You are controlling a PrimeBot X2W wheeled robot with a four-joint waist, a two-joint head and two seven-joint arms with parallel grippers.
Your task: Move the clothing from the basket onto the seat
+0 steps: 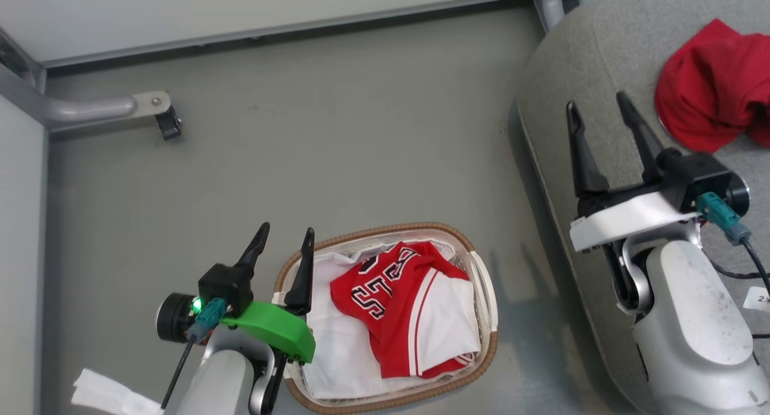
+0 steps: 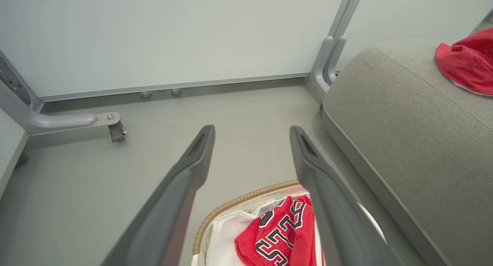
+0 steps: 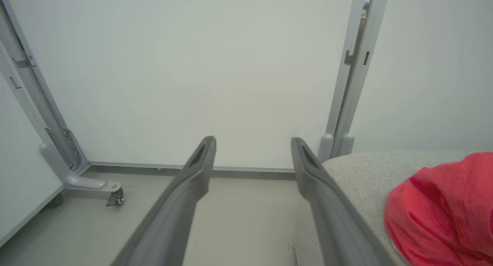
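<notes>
A red and white jersey [image 1: 409, 301] with dark lettering lies crumpled in the white basket [image 1: 487, 295] on the floor; the left wrist view shows this jersey [image 2: 283, 233] under the fingers. A plain red garment [image 1: 713, 84] rests on the grey seat [image 1: 577, 90] at the upper right. My left gripper [image 1: 286, 231] hovers open over the basket's left rim, empty. Open and holding nothing, my right gripper [image 1: 595, 102] is above the seat's near edge, left of the red garment [image 3: 443, 212].
A white liner [image 1: 337, 343] lies in the basket under the jersey. A grey partition foot with a caster [image 1: 165, 123] sticks out over the floor at the upper left. White panels wall the far side. Crumpled white paper [image 1: 102, 394] is attached to my left arm at the bottom left.
</notes>
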